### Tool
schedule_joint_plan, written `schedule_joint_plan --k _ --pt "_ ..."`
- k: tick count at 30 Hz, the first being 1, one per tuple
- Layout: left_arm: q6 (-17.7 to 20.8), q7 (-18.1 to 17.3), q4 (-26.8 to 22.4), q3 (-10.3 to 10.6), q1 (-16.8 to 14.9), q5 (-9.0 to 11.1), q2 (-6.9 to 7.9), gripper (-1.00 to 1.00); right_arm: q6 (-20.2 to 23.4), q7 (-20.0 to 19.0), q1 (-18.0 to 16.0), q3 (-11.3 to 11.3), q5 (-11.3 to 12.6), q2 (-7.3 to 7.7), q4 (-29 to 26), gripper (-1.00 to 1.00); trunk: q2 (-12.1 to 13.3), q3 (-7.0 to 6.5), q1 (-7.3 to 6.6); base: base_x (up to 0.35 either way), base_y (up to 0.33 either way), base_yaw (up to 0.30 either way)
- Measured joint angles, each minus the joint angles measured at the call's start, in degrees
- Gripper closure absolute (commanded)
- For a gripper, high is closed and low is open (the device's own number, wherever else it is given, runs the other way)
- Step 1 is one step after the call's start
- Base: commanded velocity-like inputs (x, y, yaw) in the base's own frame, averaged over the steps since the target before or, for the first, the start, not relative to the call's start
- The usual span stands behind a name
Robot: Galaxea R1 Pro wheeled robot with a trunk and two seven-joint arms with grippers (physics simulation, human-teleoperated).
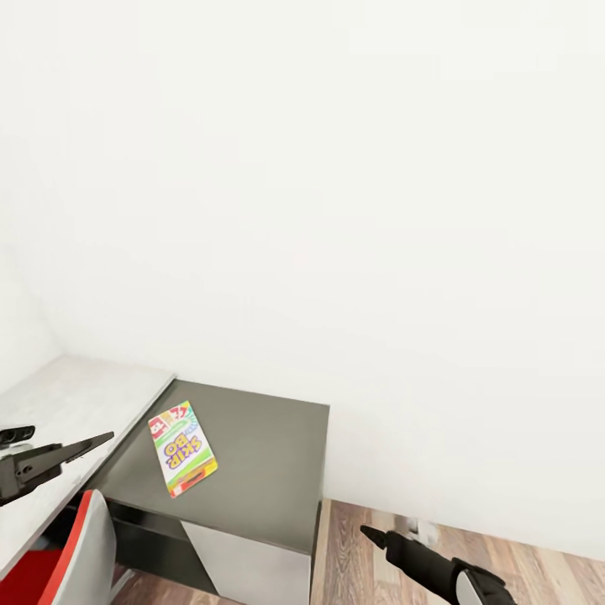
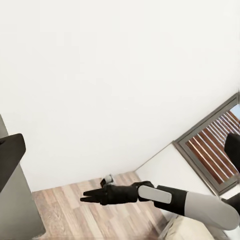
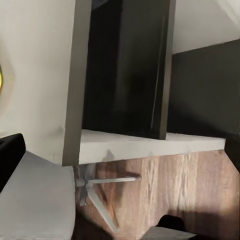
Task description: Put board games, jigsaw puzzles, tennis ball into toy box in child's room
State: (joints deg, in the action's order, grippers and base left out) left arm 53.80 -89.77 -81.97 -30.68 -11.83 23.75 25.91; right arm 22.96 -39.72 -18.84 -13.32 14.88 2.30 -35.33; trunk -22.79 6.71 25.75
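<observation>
Black left claw (image 1: 63,449) level over table (image 1: 67,395); right claw (image 1: 374,535) low, outstretched.

The right arm's tool (image 2: 85,198), open, hangs over the wood-plank floor (image 2: 75,215) beside a white wall (image 2: 110,75).

I see a red-and-grey chair (image 1: 71,559) at the lower left, wood-plank floor (image 1: 370,567) lower right, white wall (image 1: 336,210) above.
</observation>
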Motion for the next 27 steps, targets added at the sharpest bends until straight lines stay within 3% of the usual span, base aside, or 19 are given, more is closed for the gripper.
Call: schedule_joint_plan --k 6,18,27 --pt "0.00 -0.01 -0.01 3.96 -0.01 -0.43 0.07 -1.00 -2.75 -0.05 0.01 2.33 -0.01 0.04 0.07 -1.00 0.00 0.00 -0.01 0.116 0.020 -0.248" --pt "-0.01 0.00 -0.03 4.35 -0.01 -0.54 0.23 -1.00 -3.20 -1.86 0.01 2.54 0.01 0.09 0.09 -1.00 0.00 0.00 0.00 0.019 0.050 -0.278" --pt "-0.09 -0.01 -0.01 4.44 -0.01 -0.66 0.26 -1.00 -3.40 -1.13 0.00 2.61 -0.26 -0.14 0.09 -1.00 0.00 -0.03 0.00 0.014 0.052 -0.124"
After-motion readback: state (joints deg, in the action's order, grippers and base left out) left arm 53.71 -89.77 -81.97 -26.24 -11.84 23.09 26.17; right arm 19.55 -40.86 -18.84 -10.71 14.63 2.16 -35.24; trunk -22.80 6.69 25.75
